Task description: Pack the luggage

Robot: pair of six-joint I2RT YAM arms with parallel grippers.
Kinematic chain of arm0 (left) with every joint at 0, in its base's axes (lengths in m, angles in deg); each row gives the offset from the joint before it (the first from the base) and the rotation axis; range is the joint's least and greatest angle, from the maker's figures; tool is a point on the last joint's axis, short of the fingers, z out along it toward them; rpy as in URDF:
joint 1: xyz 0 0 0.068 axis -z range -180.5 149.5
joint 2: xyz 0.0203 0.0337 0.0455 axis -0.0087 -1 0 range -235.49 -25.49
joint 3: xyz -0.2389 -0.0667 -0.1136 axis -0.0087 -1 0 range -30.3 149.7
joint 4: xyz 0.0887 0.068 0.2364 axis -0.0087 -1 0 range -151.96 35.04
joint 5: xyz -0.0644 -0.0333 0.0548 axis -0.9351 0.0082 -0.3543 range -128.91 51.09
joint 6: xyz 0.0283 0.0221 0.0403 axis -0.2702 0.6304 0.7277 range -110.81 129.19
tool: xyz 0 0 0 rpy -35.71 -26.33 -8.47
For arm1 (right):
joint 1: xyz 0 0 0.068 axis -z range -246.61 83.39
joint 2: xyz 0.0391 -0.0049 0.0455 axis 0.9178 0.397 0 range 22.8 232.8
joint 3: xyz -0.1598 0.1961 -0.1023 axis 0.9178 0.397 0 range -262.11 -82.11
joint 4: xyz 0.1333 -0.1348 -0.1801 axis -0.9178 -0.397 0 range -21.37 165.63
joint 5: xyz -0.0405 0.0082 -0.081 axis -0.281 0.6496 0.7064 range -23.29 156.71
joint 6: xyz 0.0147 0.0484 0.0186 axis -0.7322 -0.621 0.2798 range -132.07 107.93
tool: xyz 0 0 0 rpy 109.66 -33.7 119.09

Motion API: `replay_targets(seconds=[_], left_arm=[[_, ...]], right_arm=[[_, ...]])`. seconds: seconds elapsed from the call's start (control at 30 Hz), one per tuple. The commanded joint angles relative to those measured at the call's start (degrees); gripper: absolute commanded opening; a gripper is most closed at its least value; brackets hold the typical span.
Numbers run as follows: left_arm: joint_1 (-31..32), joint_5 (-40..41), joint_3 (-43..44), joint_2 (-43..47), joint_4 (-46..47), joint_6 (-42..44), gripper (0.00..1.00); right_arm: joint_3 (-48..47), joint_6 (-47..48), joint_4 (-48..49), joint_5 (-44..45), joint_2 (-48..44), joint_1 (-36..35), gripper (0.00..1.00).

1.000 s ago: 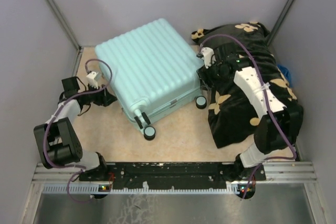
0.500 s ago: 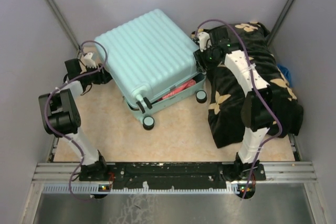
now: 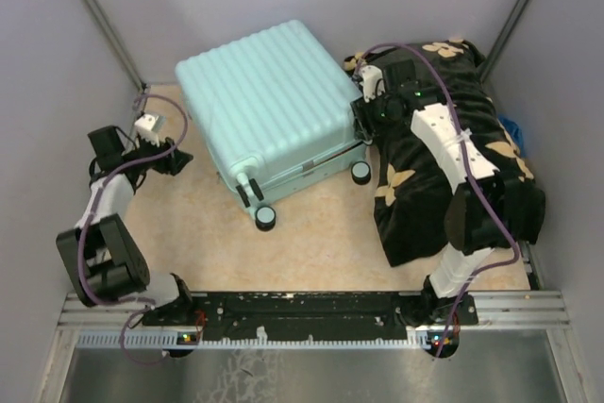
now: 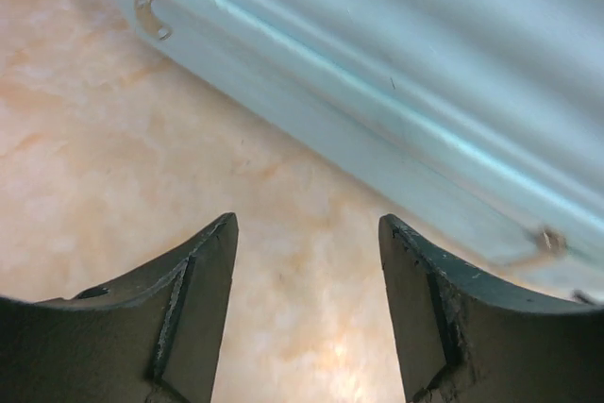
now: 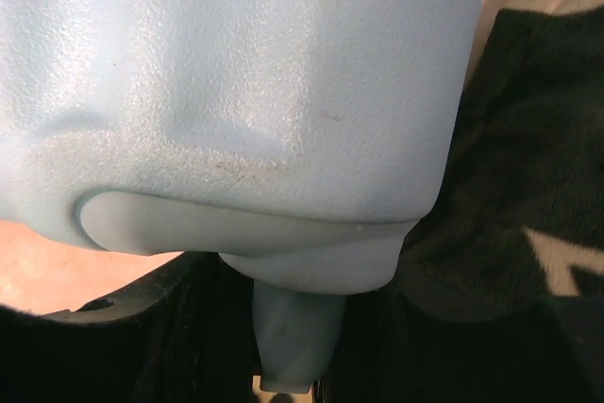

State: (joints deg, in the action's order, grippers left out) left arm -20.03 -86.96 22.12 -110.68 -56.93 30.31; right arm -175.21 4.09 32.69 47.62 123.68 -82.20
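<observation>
The pale mint-blue suitcase (image 3: 269,101) lies flat on the tan table (image 3: 311,243), left of centre and toward the back, ribbed shell facing up. Its two shells are not fully shut: a thin dark gap shows along the near side toward the right corner. Its long axis follows the ribs, running away from the arms and slanting a little to the left. The end with the black wheels (image 3: 266,219) points toward the near edge, and a second wheel sits at its right near corner. Touching the suitcase's right side is a heaped black blanket with tan flower motifs (image 3: 406,224). It fills the right of the table and lies outside the case. A scrap of something blue (image 3: 511,128) shows past the blanket's far right edge, too hidden to name. The left gripper (image 4: 307,224) hovers low over bare table just beside the suitcase's left side. Its jaws stand apart with nothing between them, and a small metal zip pull (image 4: 146,18) shows on the seam ahead of it. The right gripper (image 3: 361,122) is up against the suitcase's right edge, above the blanket. From the right wrist, a rounded shell corner fills the view and a pale moulded stub (image 5: 288,337) runs down between the dark fingers. I cannot tell whether those jaws are pressed onto it.
</observation>
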Motion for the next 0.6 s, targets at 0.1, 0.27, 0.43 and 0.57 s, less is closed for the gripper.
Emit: replay_targets(seconds=[0.1, 0.27, 0.43, 0.57], left_arm=[[-2.3, -10.1, -13.9, 16.9, -9.2, 19.4, 0.68], [4.0, -7.8, -20.6, 21.0, -4.2, 19.8, 0.64], [10.2, 5.1, -30.0, 27.3, 13.5, 13.3, 0.63], [14.8, 12.8, -34.8, 30.9, 19.6, 12.3, 0.62]], right_arm=[[4.5, 0.3, 1.9, -3.7, -10.9, -0.7, 0.0], [7.4, -1.0, 4.8, -4.3, -9.5, 0.4, 0.0], [8.5, -2.3, 5.8, -6.4, -8.7, 0.3, 0.0], [9.0, -2.3, 6.2, -6.1, -8.6, 0.2, 0.0]])
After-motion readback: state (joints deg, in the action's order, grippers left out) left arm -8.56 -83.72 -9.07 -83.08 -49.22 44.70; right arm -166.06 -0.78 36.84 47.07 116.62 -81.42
